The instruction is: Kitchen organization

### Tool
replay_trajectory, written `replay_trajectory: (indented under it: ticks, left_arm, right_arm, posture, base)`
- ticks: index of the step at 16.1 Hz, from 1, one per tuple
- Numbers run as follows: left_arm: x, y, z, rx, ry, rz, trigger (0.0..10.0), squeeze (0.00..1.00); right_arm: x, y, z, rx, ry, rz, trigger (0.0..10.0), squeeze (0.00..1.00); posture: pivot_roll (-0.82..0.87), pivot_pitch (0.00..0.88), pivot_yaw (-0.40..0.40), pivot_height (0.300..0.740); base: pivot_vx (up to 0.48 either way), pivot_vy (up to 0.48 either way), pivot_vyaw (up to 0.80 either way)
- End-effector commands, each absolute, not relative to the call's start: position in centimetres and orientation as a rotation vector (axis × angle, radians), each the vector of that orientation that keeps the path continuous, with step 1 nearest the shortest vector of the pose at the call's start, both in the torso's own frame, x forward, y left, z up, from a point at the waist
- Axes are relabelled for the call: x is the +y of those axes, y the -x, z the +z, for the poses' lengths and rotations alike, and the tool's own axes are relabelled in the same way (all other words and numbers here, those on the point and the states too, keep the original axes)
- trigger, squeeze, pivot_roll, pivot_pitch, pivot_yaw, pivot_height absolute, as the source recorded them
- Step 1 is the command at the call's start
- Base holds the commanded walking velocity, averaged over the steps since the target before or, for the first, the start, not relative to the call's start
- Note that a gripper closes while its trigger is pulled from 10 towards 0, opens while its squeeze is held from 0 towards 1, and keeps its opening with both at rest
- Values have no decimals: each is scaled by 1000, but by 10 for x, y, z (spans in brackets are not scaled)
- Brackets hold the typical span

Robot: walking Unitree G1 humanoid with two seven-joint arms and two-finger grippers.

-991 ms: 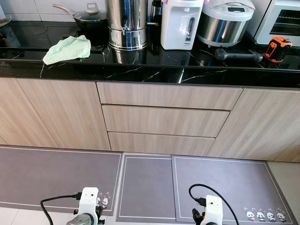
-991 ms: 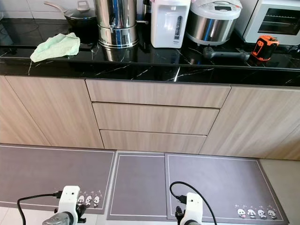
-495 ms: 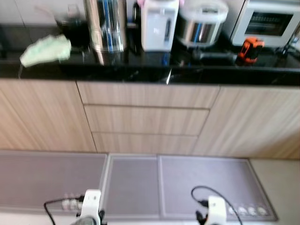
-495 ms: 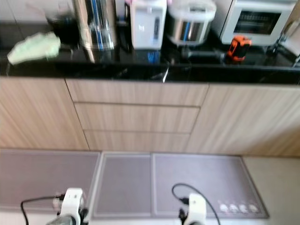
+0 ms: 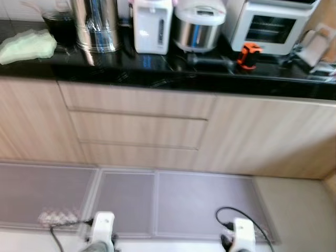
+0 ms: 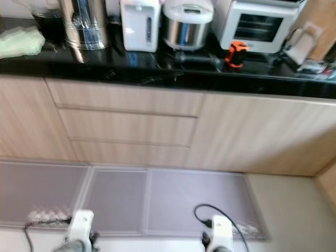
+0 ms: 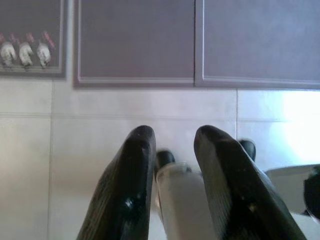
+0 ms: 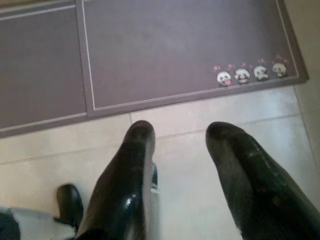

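Observation:
A black stone counter (image 5: 157, 73) carries a pale green cloth (image 5: 27, 45), a steel urn (image 5: 96, 25), a white water boiler (image 5: 152, 26), a rice cooker (image 5: 198, 27), a toaster oven (image 5: 273, 26) and an orange-and-black tool (image 5: 249, 55). Under the counter are three wooden drawers (image 5: 139, 131). Both arms hang low over the floor. My left gripper (image 7: 172, 136) is open with nothing held. My right gripper (image 8: 181, 131) is also open and empty, pointing down at the tiles.
Grey floor mats (image 5: 173, 197) with small panda prints (image 8: 247, 74) lie before the cabinets. Pale tile floor (image 7: 125, 105) lies nearer me. A wooden panel (image 6: 325, 178) stands at the far right. The head views are slightly blurred.
The camera has swung to the right, so the counter and drawers slide left in the picture and the toaster oven comes fully into view. Both arms still hang as before.

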State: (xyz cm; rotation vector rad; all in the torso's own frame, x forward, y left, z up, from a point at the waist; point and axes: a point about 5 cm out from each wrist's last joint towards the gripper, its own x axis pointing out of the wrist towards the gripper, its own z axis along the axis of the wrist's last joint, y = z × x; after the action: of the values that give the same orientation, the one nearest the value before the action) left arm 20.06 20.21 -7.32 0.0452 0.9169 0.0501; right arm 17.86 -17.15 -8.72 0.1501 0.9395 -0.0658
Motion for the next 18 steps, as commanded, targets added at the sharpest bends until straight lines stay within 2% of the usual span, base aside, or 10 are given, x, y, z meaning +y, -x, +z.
replay_trajectory:
  ticks: [1,18]
  left_arm:
    - [200,-201,-74,923,-44,49,10000,0]
    - [202,-200,-74,919,-19,58,10000,0]
  right_arm:
    - [-174,-181,-86,935,-147,-69,10000,0]
    - [-176,-181,-85,936,-138,-52,10000,0]
  posture:
    - [28,50,-82,740]
    - [29,49,-90,740]
  base:
    - [0,0,0]
    - [0,0,0]
